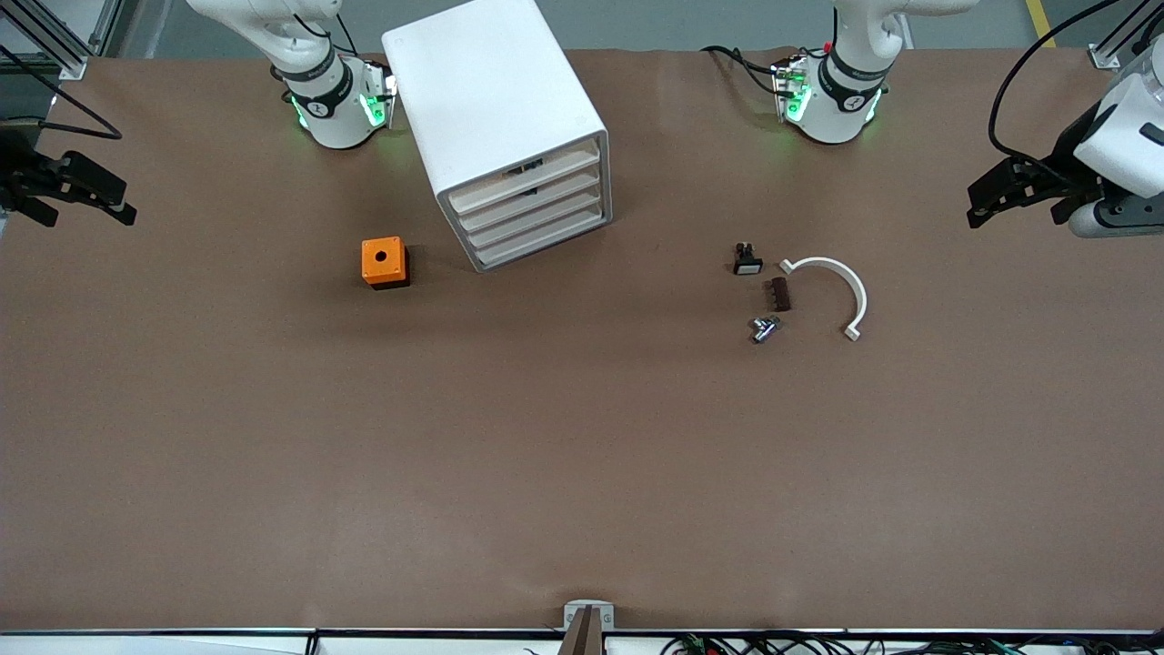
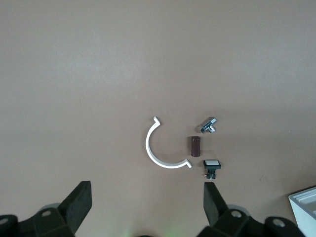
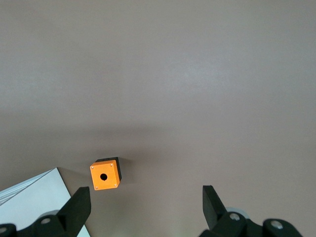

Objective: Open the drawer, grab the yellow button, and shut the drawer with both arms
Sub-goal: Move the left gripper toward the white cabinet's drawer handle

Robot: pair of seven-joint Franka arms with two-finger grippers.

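On the brown worktop (image 1: 582,455) stands one white cabinet (image 1: 496,109) with four drawers, all shut; the top drawer (image 1: 527,173) shows a dark spot at its front edge. One orange cube (image 1: 384,262) with a round hole sits beside the cabinet, toward the right arm's end and slightly nearer the front camera. Toward the left arm's end lie four small parts close together: a black piece with a white face (image 1: 747,261), a brown block (image 1: 780,294), a metal fitting (image 1: 764,328) and a white curved clip (image 1: 832,291). The black piece looks like a push button. No lettering is readable on anything.

One left hand (image 1: 1000,196) hangs open over its end of the worktop, holding nothing. One right hand (image 1: 77,191) hangs open over its own end, likewise unloaded.
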